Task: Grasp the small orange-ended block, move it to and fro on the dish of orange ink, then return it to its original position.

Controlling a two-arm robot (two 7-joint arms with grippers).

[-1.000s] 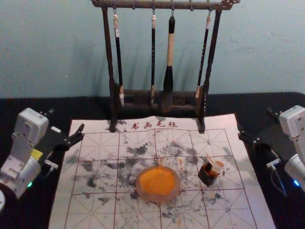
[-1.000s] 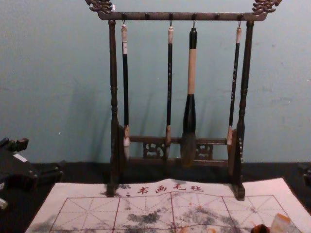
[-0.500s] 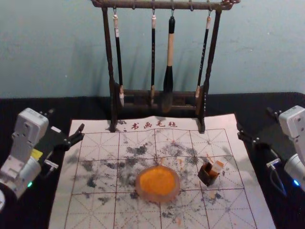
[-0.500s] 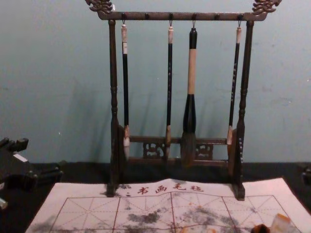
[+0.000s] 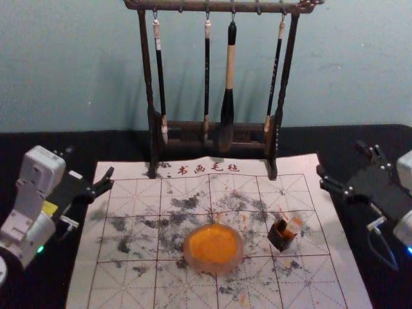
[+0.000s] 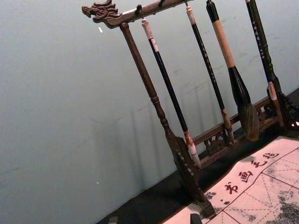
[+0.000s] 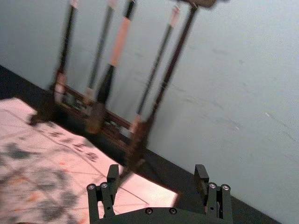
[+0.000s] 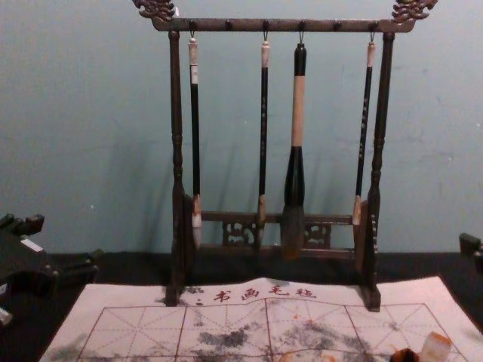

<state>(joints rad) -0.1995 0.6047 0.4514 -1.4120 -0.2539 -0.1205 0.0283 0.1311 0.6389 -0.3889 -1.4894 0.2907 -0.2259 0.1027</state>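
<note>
My right gripper (image 5: 340,160) is open over the dark cloth beside the mat's right edge, with nothing between its fingers; its two fingertips stand wide apart in the right wrist view, where the gripper (image 7: 156,170) faces the mat's far corner. My left gripper (image 5: 90,161) is parked, open, at the mat's left edge, and the gripper (image 6: 154,219) shows its tips in the left wrist view. The pale block (image 5: 294,224) leans out of a small dark holder (image 5: 280,238), right of the round dish of orange ink (image 5: 213,247). In the chest view the block (image 8: 435,347) has orange on it.
A dark wooden rack (image 5: 152,138) stands at the mat's far edge. Several brushes hang from it, among them a thick brush (image 5: 229,84). The ink-stained white mat (image 5: 129,283) lies on a black-covered table (image 5: 38,141) before a wall.
My right gripper and arm have moved and turned slightly, coming more into the chest view's right edge. The left arm, the dish and the block have stayed put.
</note>
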